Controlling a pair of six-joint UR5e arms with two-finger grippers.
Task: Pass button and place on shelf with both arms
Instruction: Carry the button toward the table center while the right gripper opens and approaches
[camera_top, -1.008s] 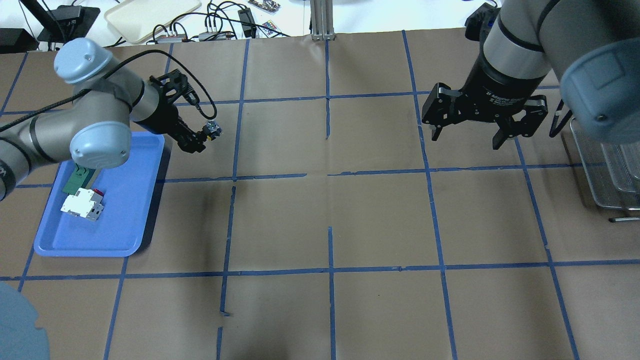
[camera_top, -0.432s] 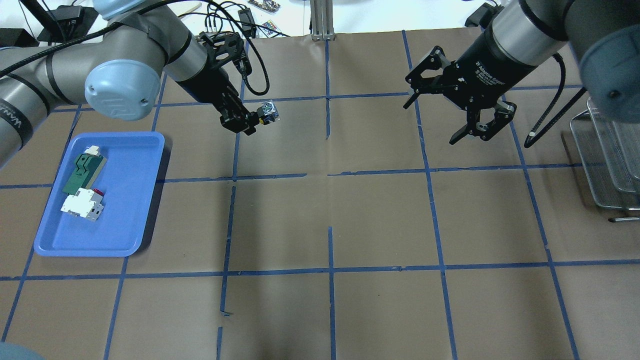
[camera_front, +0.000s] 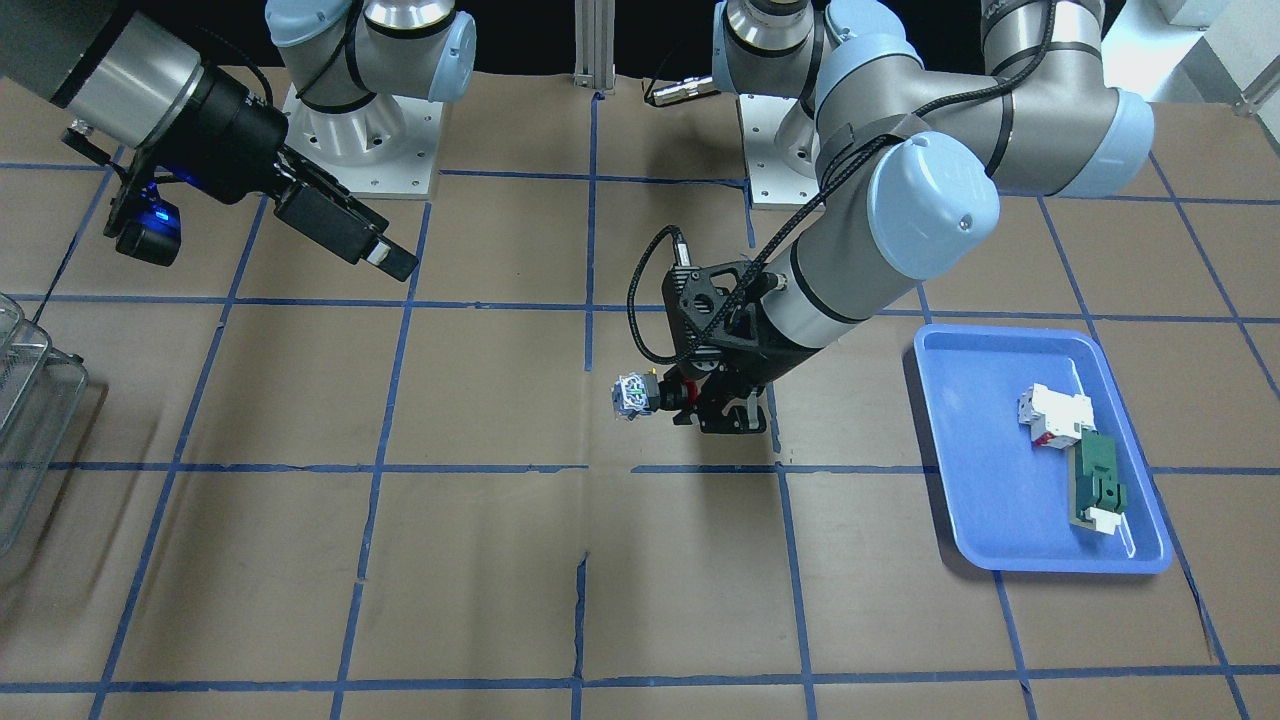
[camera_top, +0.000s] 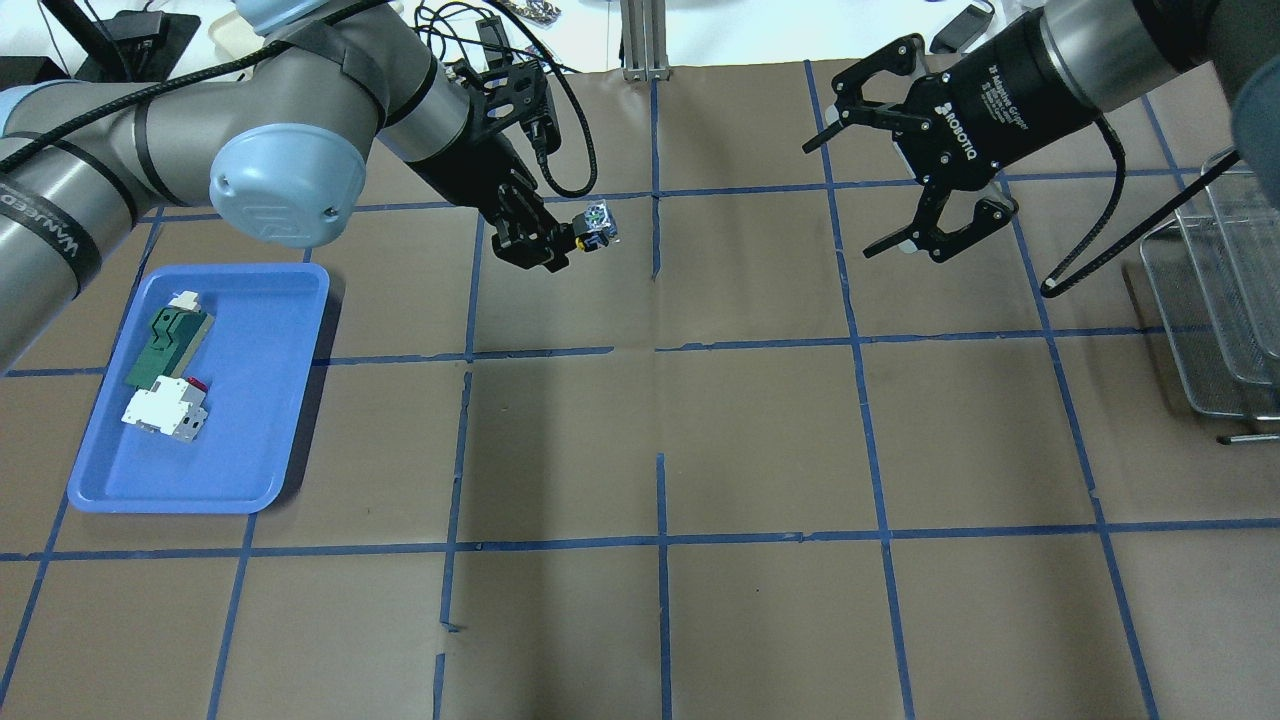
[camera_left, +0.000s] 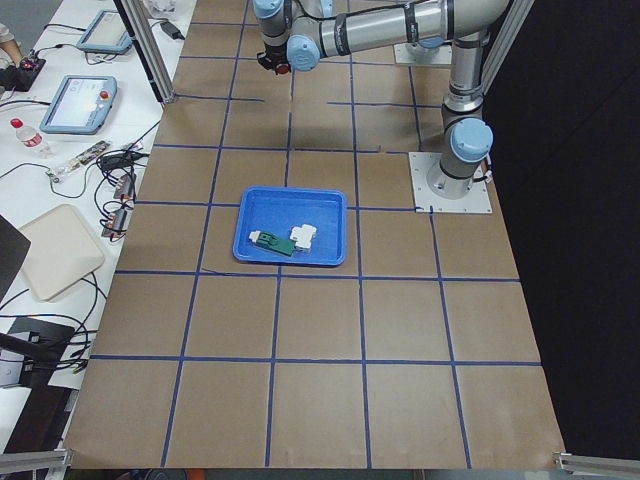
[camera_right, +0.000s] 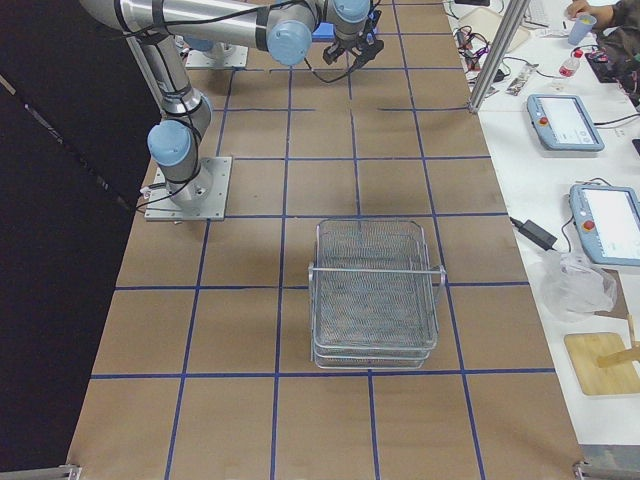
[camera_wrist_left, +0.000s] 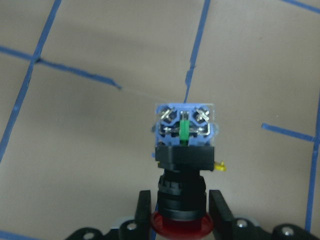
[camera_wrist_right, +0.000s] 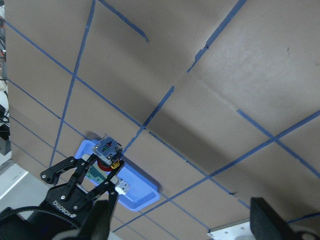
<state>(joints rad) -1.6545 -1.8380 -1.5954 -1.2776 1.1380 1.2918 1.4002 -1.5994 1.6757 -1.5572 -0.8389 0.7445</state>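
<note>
Blue tray (camera_top: 250, 420) with white-and-red block (camera_top: 165, 412) and green part (camera_top: 160, 350); shelf (camera_right: 375, 320) on taped brown surface (camera_top: 760, 440). Button (camera_top: 598, 217) is pinched by left hand (camera_top: 568, 240); right hand (camera_top: 838, 202) is spread.

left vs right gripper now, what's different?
Left gripper is shut on the button; right gripper is open and empty. Left gripper hangs near the centre line of the table; right gripper is out on its own side. Both are black, off the table, tips roughly facing each other.
</note>
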